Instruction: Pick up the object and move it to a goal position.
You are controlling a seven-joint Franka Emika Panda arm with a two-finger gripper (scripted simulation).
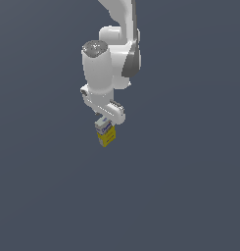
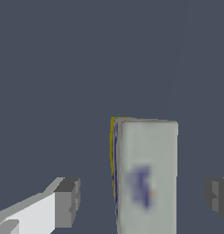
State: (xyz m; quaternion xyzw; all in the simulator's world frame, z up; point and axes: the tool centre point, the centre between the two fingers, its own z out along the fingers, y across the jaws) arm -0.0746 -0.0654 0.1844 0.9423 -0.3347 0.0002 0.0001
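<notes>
Carton [image 1: 106, 134] stands between the parted fingers [image 2: 67, 202], touching neither.

A plain slate-grey tabletop [image 1: 190, 196] fills both views from edge to edge, uniform in tone. It carries no markings, seams or texture that can be made out. Near and far, left and right of the exterior view, the surface looks the same.
</notes>
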